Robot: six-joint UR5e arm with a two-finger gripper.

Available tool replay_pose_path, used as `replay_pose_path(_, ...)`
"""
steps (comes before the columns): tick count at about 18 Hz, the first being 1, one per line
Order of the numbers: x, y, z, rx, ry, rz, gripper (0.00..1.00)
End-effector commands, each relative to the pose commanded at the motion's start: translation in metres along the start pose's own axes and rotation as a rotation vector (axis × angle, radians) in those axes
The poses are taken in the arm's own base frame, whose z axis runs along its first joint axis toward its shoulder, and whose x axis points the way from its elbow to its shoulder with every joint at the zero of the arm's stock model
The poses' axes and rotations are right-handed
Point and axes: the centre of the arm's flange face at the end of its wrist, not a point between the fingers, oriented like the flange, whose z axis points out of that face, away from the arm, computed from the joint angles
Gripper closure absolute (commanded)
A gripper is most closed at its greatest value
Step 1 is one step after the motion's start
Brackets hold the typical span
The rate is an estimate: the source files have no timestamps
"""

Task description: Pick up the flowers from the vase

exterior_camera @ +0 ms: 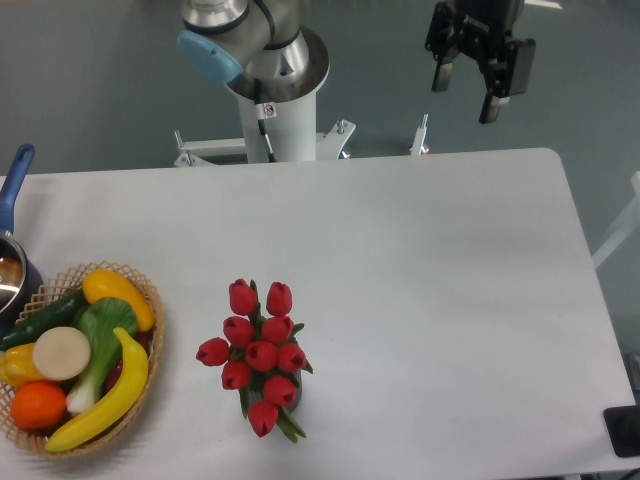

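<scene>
White and rounded at its corners, the tabletop [420,260] filled most of the view, with a grey-green floor behind it. Near the table's front edge stood the bunch of red closed tulip buds with green stems and leaves [260,355], upright in the small dark grey vase [292,392], which was almost wholly hidden beneath the blooms. Well apart from them, high beyond the far right edge of the table, hung the black two-finger gripper [464,95], its jaws spread and holding nothing. At the left sat a round wicker basket [152,345] of colourful fruit and vegetables, and just beside it a metal pot with a blue handle [14,180], cut off by the frame. The arm's white pedestal [275,120] rose behind the table.
</scene>
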Motion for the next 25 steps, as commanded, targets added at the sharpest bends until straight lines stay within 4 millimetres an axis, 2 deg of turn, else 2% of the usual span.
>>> replay_pose_path(3,0.015,-0.017,0.015,0.004,-0.090,-0.162,0.00)
replay_pose_path(5,0.019,-0.036,0.031,0.037,-0.125,-0.222,0.00)
replay_pose_path(9,0.023,-0.047,0.040,0.069,-0.127,-0.300,0.00)
replay_pose_path(13,0.024,-0.058,0.054,0.209,-0.090,-0.451,0.00)
replay_pose_path(20,0.024,-0.082,0.090,0.312,-0.015,-0.471,0.00)
replay_pose_path(22,0.023,-0.098,0.104,0.339,0.023,-0.458,0.00)
replay_pose_path(25,0.014,-0.102,0.129,0.351,0.072,-0.470,0.00)
